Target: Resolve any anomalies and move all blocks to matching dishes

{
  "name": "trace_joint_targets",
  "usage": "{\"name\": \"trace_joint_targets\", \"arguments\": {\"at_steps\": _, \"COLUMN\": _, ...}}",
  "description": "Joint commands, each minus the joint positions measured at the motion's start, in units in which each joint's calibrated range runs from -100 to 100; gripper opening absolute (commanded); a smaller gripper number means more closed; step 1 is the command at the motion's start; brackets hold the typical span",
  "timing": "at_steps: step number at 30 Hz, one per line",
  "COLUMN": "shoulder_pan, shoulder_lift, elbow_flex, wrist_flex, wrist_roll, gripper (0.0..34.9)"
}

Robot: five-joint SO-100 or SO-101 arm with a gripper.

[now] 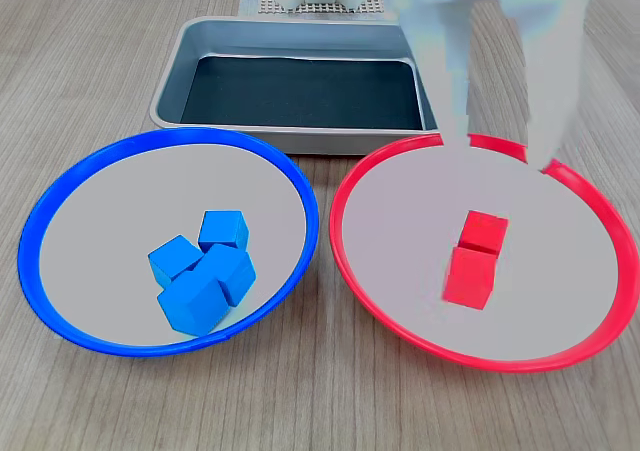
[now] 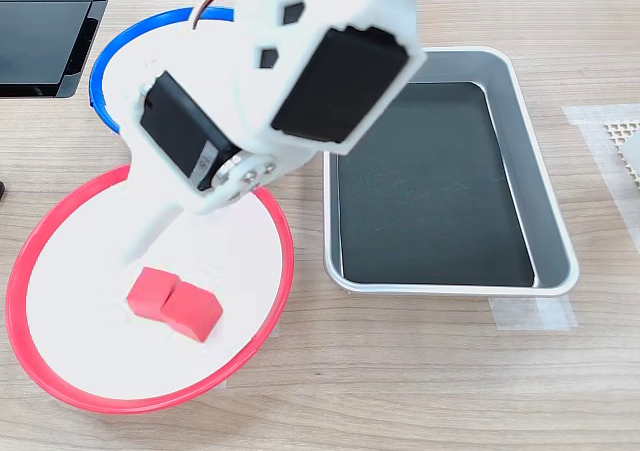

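Note:
Several blue blocks (image 1: 205, 271) lie clustered in the blue-rimmed dish (image 1: 60, 191), low and right of its centre. Two red blocks (image 1: 485, 233) (image 1: 470, 276) sit touching each other in the red-rimmed dish (image 1: 345, 186); in the second exterior view they show as a pair (image 2: 175, 303) in the red-rimmed dish (image 2: 30, 261). My gripper (image 1: 505, 151) hangs open over the far part of the red-rimmed dish, above and behind the red blocks, with nothing between its fingers. In the second exterior view the arm's body hides most of the blue-rimmed dish (image 2: 110, 56) and its blocks.
A rectangular silver tray (image 1: 200, 41) with a black liner stands behind the two dishes and holds nothing; in the second exterior view the tray (image 2: 560, 251) lies right of the red-rimmed dish. A dark device edge (image 2: 40, 31) sits at the second exterior view's top left.

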Motion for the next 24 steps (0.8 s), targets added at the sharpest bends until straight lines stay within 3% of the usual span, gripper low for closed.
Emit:
{"name": "trace_joint_targets", "arguments": {"at_steps": 1, "shoulder_pan": 2.0, "shoulder_lift": -11.5, "elbow_flex": 8.4, "wrist_flex": -5.1, "wrist_roll": -1.5, "gripper": 3.6}}
{"name": "trace_joint_targets", "arguments": {"at_steps": 2, "shoulder_pan": 3.0, "shoulder_lift": -16.2, "elbow_flex": 14.1, "wrist_flex": -9.1, "wrist_roll": -3.1, "gripper": 0.2}}
{"name": "trace_joint_targets", "arguments": {"at_steps": 6, "shoulder_pan": 6.7, "shoulder_lift": -29.0, "elbow_flex": 30.9, "wrist_flex": -21.5, "wrist_roll": -10.1, "gripper": 0.1}}
{"name": "trace_joint_targets", "arguments": {"at_steps": 8, "shoulder_pan": 9.5, "shoulder_lift": -43.2, "elbow_flex": 50.1, "wrist_flex": -33.5, "wrist_roll": -14.8, "gripper": 0.0}}
{"name": "trace_joint_targets", "arguments": {"at_steps": 10, "shoulder_pan": 10.4, "shoulder_lift": -53.9, "elbow_flex": 62.0, "wrist_flex": -37.5, "wrist_roll": -16.3, "gripper": 0.0}}
{"name": "trace_joint_targets", "arguments": {"at_steps": 14, "shoulder_pan": 11.8, "shoulder_lift": -75.2, "elbow_flex": 81.1, "wrist_flex": -35.8, "wrist_roll": -16.9, "gripper": 0.0}}
{"name": "trace_joint_targets", "arguments": {"at_steps": 24, "shoulder_pan": 15.7, "shoulder_lift": -96.1, "elbow_flex": 97.7, "wrist_flex": -26.8, "wrist_roll": -18.3, "gripper": 0.0}}
